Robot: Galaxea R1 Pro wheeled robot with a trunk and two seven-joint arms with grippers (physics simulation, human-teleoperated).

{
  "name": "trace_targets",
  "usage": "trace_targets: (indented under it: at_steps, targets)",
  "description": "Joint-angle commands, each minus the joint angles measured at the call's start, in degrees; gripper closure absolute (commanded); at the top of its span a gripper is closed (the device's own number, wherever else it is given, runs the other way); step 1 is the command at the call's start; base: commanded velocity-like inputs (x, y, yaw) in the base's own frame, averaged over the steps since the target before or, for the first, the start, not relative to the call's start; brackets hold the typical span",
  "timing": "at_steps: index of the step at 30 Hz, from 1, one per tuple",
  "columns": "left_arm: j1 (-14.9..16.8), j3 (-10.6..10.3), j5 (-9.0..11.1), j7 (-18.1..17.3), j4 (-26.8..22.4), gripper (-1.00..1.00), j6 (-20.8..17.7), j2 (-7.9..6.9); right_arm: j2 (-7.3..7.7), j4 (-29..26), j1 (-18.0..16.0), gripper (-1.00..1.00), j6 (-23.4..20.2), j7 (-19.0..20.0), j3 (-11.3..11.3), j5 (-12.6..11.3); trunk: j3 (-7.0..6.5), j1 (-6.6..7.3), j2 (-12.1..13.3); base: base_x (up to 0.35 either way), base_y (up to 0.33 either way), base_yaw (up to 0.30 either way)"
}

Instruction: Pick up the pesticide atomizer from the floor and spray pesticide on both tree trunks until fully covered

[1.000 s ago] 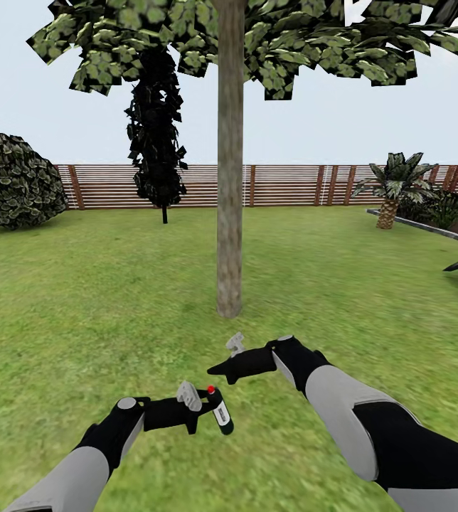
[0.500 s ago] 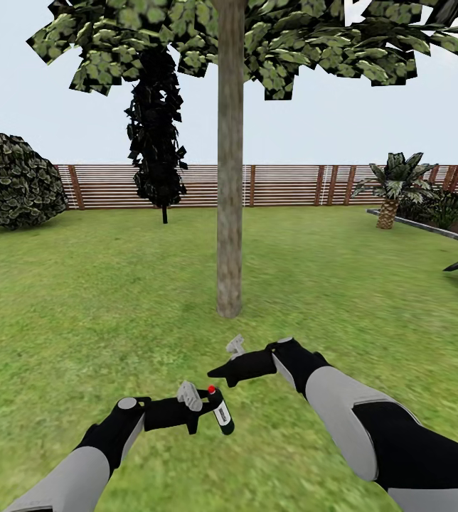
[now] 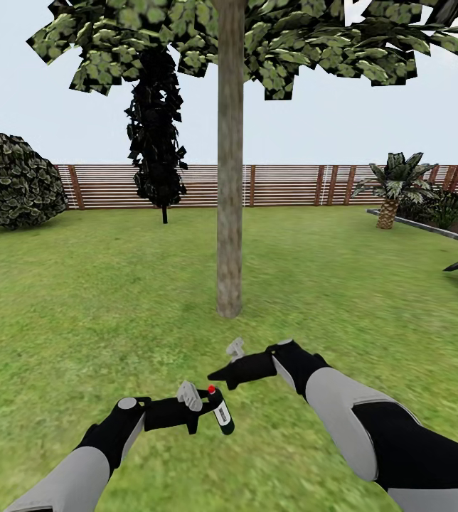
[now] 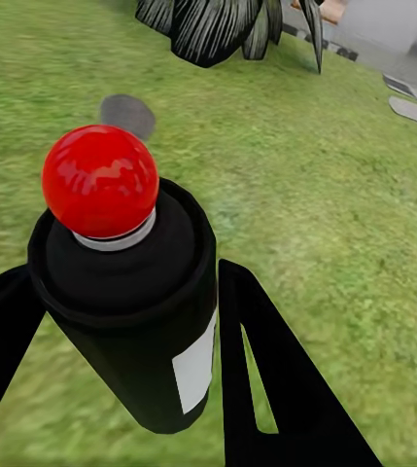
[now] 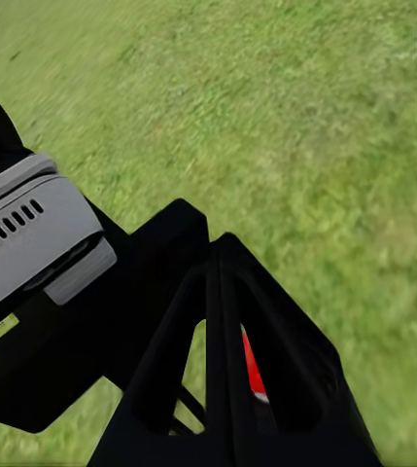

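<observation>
Green lawn backed by slat fence, tree trunk straight ahead. Left tool clamped on pesticide atomizer, low over grass, red tip up. Right tool pinched together, empty, just beyond atomizer, short of trunk.

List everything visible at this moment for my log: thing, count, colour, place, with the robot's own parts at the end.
tree trunk: one, grey-brown, centre of lawn, ahead of both arms
tree crown: one, green flat leaves, above the trunk
conifer: one, dark, behind and left of the trunk
bush: one, dark green, far left by the fence
fence: one, brown slats, across the back
palm-like plant: one, green, far right
lawn: green, underfoot
pesticide atomizer: one, black with white label and red tip, held off the grass
left end effector: black, shut on the atomizer
right end effector: black, fingers together, nothing held
</observation>
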State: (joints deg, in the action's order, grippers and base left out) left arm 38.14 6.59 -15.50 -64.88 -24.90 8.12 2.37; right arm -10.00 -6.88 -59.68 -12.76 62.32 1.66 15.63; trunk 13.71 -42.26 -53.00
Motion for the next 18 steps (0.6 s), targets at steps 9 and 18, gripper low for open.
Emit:
trace_targets:
  at_steps: [9, 18]
  targets:
    - [0.0, 0.0, 0.0, 0.0, -0.1, 1.00, 0.0, 0.00, 0.00, 0.3, 0.0, 1.00, 0.0, -0.3, 0.0, 0.0, 0.00, 0.00, 0.0, 0.000, 0.000, 0.000]
    - [0.0, 0.0, 0.0, -0.1, -0.1, 1.00, 0.0, 0.00, 0.00, 0.3, 0.0, 1.00, 0.1, -1.4, 0.0, 0.1, 0.00, 0.00, 0.0, 0.000, 0.000, 0.000]
